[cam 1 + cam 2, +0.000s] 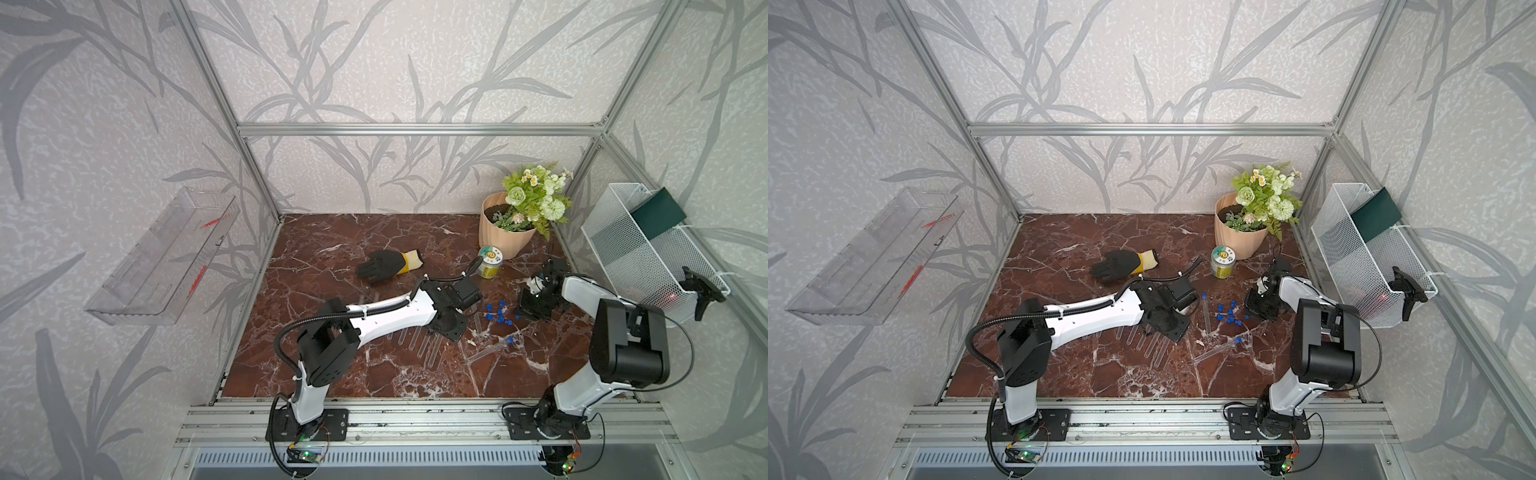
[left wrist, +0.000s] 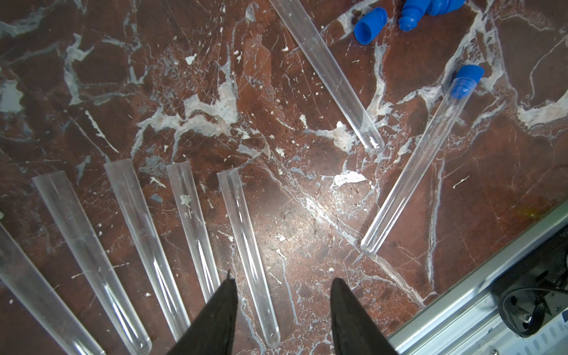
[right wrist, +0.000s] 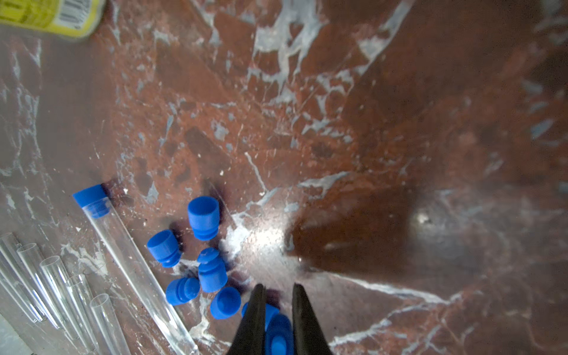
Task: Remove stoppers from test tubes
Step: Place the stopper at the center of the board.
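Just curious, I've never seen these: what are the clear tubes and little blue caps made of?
The test tubes look like clear glass or hard plastic: see-through with glossy highlights; which, I cannot tell. The stoppers look like matte blue moulded plastic or rubber, ribbed at the plug end.

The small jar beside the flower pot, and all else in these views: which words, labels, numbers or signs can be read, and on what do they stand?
No text can be read with certainty.
On the jar lid: a round green and white emblem, too small to read.
On the jar label: yellow with a barcode, print blurred.
On the clear wall tray: red marks, too small to read.
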Available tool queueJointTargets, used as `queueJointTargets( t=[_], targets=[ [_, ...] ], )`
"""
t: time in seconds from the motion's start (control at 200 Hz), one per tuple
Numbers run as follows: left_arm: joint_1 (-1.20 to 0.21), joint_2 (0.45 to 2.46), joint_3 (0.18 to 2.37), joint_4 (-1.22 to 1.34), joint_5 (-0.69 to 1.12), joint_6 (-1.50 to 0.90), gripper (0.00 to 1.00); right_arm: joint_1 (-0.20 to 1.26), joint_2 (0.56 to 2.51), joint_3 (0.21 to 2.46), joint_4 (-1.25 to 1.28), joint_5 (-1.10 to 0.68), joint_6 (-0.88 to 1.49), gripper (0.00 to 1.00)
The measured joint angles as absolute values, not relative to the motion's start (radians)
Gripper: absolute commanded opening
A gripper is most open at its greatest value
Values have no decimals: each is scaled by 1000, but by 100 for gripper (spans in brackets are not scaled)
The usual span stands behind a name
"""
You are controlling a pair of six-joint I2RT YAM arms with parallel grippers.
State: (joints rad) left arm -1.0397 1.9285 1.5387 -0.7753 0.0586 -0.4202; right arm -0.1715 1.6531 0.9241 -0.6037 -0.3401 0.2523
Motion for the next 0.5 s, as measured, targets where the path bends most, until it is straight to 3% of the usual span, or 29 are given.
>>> queueJointTargets(
  t=[0.305, 0.5],
  targets=[
    [-1040, 1932, 1552, -793, 61, -420, 56, -171, 1694, 929, -574, -348, 244, 16],
    [-1040, 1932, 1552, -795, 61, -420, 57, -171, 1694, 930, -573, -349, 241, 25]
  ],
)
